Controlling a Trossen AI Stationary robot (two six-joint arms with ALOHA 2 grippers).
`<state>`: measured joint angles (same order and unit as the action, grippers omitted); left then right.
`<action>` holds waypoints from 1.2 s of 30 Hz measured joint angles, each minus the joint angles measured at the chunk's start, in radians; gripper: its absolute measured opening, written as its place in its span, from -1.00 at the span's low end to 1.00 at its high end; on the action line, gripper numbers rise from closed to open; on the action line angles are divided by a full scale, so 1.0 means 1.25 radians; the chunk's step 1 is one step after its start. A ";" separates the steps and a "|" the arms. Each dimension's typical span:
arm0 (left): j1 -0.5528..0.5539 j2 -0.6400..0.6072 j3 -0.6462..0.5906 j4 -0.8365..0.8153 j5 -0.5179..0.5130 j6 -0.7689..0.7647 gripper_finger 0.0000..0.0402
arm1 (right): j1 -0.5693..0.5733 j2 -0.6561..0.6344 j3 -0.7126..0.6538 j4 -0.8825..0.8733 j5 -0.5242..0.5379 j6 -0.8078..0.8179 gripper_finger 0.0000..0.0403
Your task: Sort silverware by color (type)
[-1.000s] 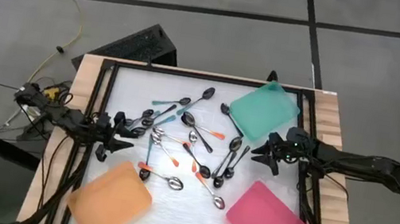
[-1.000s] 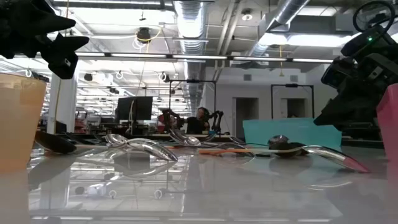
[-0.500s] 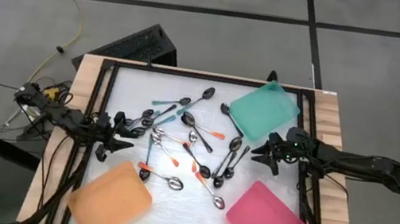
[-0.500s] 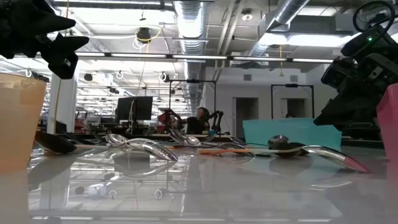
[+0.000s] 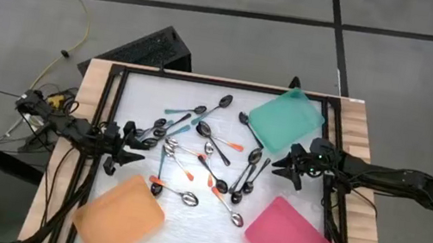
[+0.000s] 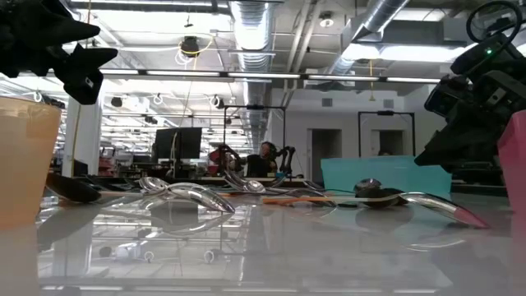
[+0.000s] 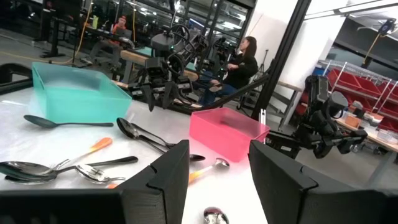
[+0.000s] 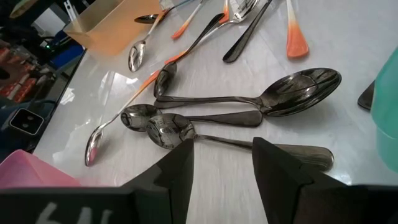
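Several small shiny spoons [image 5: 206, 159] lie loose in the middle of the white table: ones with orange handles [image 8: 297, 37] and ones with teal or dark handles [image 5: 179, 111]. My left gripper [image 5: 134, 158] is open and empty above the table's left side, beside the pile. My right gripper [image 5: 281, 165] is open and empty at the table's right side, its fingers standing over the dark spoons in the right wrist view [image 8: 221, 165].
A teal tray [image 5: 284, 121] stands at the far right, a pink tray [image 5: 291, 242] at the near right, an orange tray [image 5: 121, 216] at the near left. A black frame [image 5: 205, 80] rims the table. People sit in the room beyond [image 7: 239, 59].
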<state>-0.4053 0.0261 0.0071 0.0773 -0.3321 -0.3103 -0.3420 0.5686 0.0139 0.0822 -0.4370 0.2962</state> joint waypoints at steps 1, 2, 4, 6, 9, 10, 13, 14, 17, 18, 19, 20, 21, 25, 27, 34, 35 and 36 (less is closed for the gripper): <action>0.000 0.000 0.000 0.000 0.000 0.000 -0.25 | 0.000 0.000 0.000 0.000 0.000 -0.002 -0.15; 0.000 0.000 0.000 0.000 0.000 0.000 -0.25 | 0.000 0.000 0.000 0.000 0.000 -0.002 -0.15; 0.000 0.000 0.000 0.000 0.000 0.000 -0.25 | 0.000 0.000 0.000 0.000 0.000 -0.002 -0.15; 0.000 0.000 0.000 0.000 0.000 0.000 -0.25 | 0.000 0.000 0.000 0.000 0.000 -0.002 -0.15; 0.000 0.000 0.000 0.000 0.000 0.000 -0.25 | 0.000 0.000 0.000 0.000 0.000 -0.002 -0.15; 0.000 0.000 0.000 0.000 0.000 0.000 -0.25 | 0.000 0.000 0.000 0.000 0.000 -0.002 -0.15; 0.000 0.000 0.000 0.000 0.000 0.000 -0.25 | 0.000 0.000 0.000 0.000 0.000 -0.002 -0.15; 0.000 0.000 0.000 0.000 0.000 0.000 -0.25 | 0.000 0.000 0.000 0.000 0.000 -0.002 -0.15; 0.000 0.000 0.000 0.000 -0.001 0.000 -0.25 | 0.000 0.000 0.000 0.000 0.000 -0.002 -0.15; 0.000 0.000 0.000 0.000 -0.005 0.000 -0.25 | 0.000 0.000 0.000 0.000 0.000 -0.002 -0.15; 0.000 0.000 0.000 0.000 -0.010 0.000 -0.25 | 0.000 0.000 0.000 0.000 0.000 -0.002 -0.15; 0.000 0.000 0.000 0.001 -0.017 0.000 -0.25 | 0.000 0.000 0.000 0.000 0.000 -0.001 -0.15; 0.000 0.000 0.000 0.001 -0.023 0.001 -0.25 | 0.000 0.000 0.000 0.000 0.000 -0.001 -0.15; 0.000 0.000 0.000 0.002 -0.035 0.015 -0.25 | 0.000 0.000 0.000 0.000 0.000 -0.001 -0.15; 0.000 0.000 0.000 0.003 -0.044 0.030 -0.25 | 0.000 0.000 0.000 0.000 0.000 -0.001 -0.15; 0.000 0.000 0.000 0.004 -0.055 -0.007 -0.25 | 0.000 0.000 0.000 0.000 0.000 -0.002 -0.15; 0.000 0.000 0.000 0.004 -0.055 -0.007 -0.25 | 0.000 0.000 0.000 0.000 0.000 -0.019 -0.15; 0.000 0.000 0.000 0.004 -0.055 -0.008 -0.25 | 0.000 0.000 0.000 0.000 0.000 -0.051 -0.15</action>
<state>-0.4049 0.0261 0.0069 0.0822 -0.4007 -0.3199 -0.3424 0.5686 0.0139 0.0820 -0.4370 0.2330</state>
